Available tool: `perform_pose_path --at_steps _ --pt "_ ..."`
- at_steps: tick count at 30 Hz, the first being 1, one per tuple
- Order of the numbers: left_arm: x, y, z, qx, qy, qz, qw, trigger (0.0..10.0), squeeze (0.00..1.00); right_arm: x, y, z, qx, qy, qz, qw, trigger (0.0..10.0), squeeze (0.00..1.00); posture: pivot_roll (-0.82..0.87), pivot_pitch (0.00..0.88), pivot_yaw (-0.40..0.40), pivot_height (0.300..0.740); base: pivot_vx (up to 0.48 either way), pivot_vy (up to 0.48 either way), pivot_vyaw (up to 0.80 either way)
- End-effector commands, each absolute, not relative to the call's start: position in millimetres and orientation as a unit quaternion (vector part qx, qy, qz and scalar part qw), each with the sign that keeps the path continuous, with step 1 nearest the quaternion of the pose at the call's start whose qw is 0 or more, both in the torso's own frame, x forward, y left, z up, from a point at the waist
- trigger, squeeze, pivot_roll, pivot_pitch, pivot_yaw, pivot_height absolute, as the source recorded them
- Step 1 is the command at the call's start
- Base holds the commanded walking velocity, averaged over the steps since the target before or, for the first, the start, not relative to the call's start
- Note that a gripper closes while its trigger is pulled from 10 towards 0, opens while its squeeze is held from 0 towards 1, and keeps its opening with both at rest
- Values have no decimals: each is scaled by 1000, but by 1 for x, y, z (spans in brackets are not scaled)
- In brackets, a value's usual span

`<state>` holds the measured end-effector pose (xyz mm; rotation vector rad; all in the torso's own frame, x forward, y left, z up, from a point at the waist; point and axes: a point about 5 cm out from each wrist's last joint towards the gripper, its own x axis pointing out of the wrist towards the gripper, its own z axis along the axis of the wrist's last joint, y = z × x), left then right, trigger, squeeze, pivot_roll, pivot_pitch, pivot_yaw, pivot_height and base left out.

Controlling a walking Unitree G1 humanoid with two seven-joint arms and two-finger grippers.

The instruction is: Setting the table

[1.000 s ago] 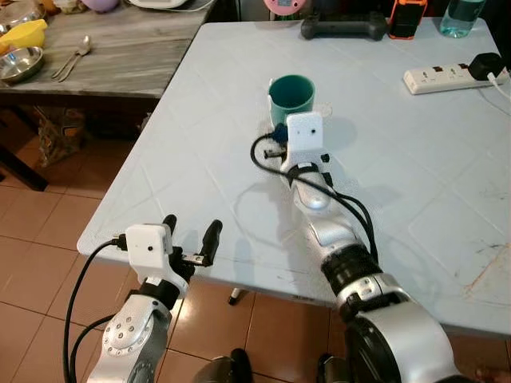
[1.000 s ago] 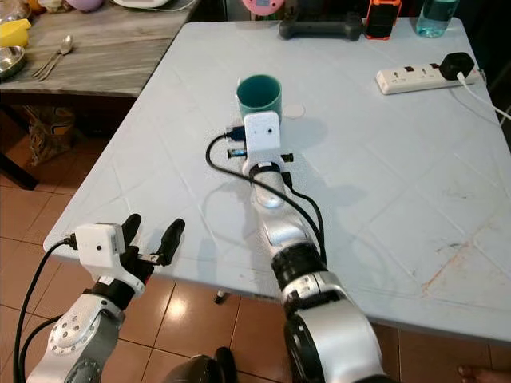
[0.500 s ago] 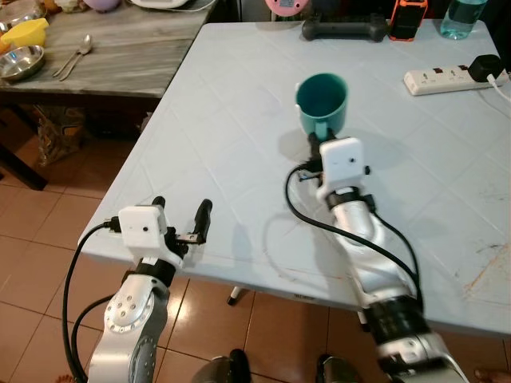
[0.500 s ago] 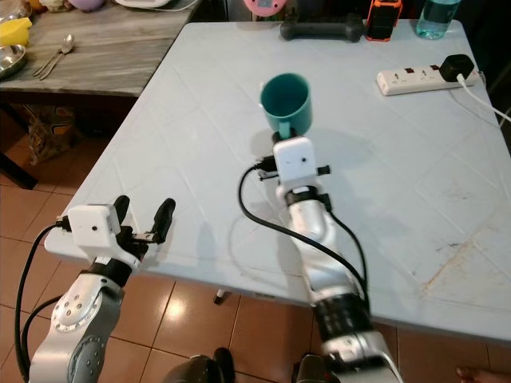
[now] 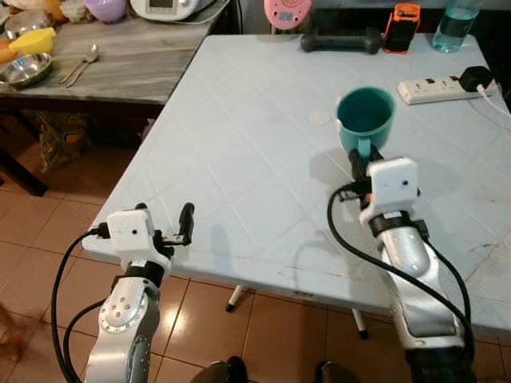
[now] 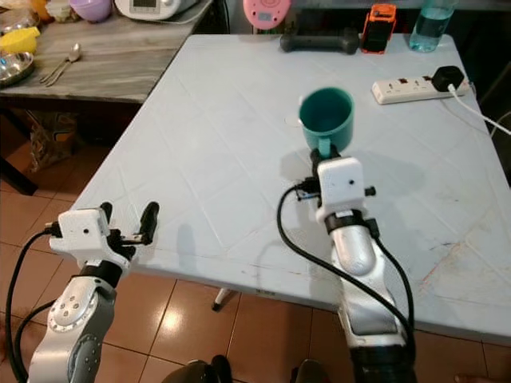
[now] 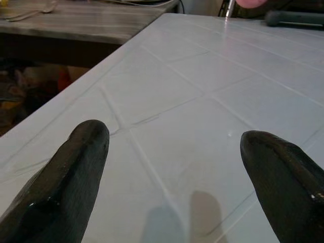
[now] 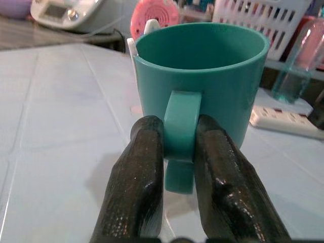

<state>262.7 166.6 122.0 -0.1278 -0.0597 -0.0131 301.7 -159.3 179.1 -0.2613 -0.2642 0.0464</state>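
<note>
Right tool point(image 8: 178, 152) clamped on the handle of a teal mug point(image 5: 366, 120), one black finger point(image 8: 136, 182) pressed against each side of it. Mug upright with its mouth open to the top, over the right half of the white tabletop point(image 5: 239, 144), just beyond the white wrist camera block; whether resting on the surface or lifted slightly off it, cannot tell. Small pale disc point(image 5: 319, 118) lying on the tabletop just left of the mug.

Left tool point(image 5: 172, 227) at the near left edge of the tabletop, fingers point(image 7: 76, 167) spread wide apart with nothing between them, well apart from the mug.

At the far right edge, a white power strip point(image 5: 435, 86) with a black plug. Along the far edge, a black dumbbell point(image 5: 339, 41), an orange device point(image 5: 401, 16) and a clear bottle point(image 5: 453, 22). On a grey wooden tabletop point(image 5: 120, 68) to the far left, spoons point(image 5: 80, 64) beside a metal bowl point(image 5: 25, 70).
</note>
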Motion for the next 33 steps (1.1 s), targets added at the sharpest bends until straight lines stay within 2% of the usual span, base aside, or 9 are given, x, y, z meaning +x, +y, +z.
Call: perform_pose_path --at_steps 1,8,16,33 --pt "261 171 117 -58 -22 7 998 10000 0 298 -157 184 -124 -136 27 982 10000 0 -188 117 109 740 0 0 -731" --pt "264 169 116 -59 -21 9 998 10000 0 298 -153 187 -119 -131 37 983 10000 0 -190 118 108 740 0 0 -600" --pt "264 169 117 -56 -26 4 998 10000 0 297 -149 186 -120 -124 46 984 10000 0 -184 117 111 740 0 0 0" --pt "266 170 118 -43 -29 -2 999 10000 0 300 -148 188 -122 -127 41 983 10000 0 -185 112 119 740 0 328 0"
